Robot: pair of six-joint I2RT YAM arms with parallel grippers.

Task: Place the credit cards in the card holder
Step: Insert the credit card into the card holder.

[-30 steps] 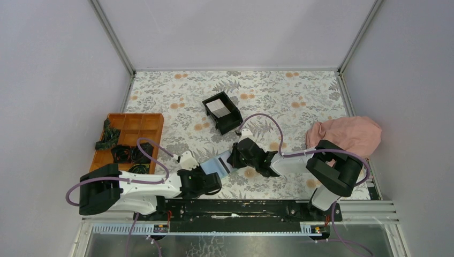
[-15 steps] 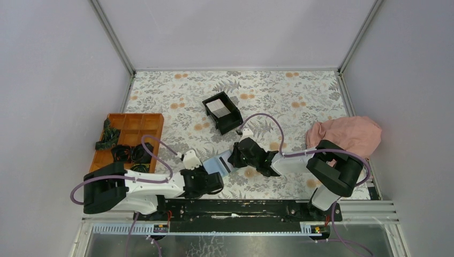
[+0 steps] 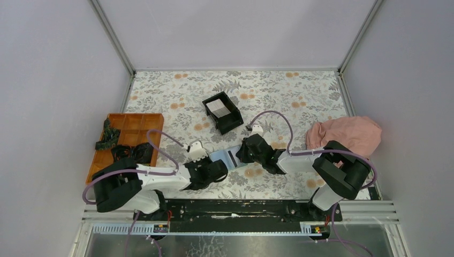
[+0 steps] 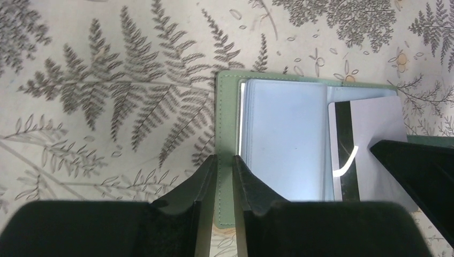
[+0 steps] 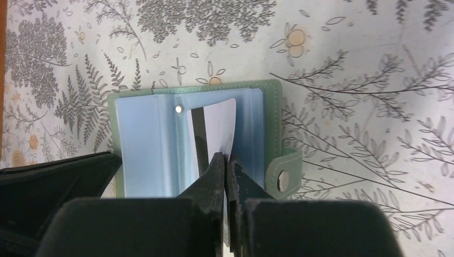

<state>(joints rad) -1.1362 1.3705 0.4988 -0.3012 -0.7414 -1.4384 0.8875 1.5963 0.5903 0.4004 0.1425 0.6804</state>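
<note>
My left gripper [image 4: 224, 163] pinches the edge of the sage-green folding wallet [image 4: 227, 107]; my right gripper [image 5: 226, 160] clamps a thin white card [image 5: 220, 126].

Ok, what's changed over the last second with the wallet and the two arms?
Both grippers and the wallet between them slid together to the right and slightly away from the bases. The left gripper still pinches the wallet's green edge; the right gripper still holds the white card, partly inside the wallet. Nothing was taken or let go. The black box, orange tray and pink cloth stayed put.
</note>
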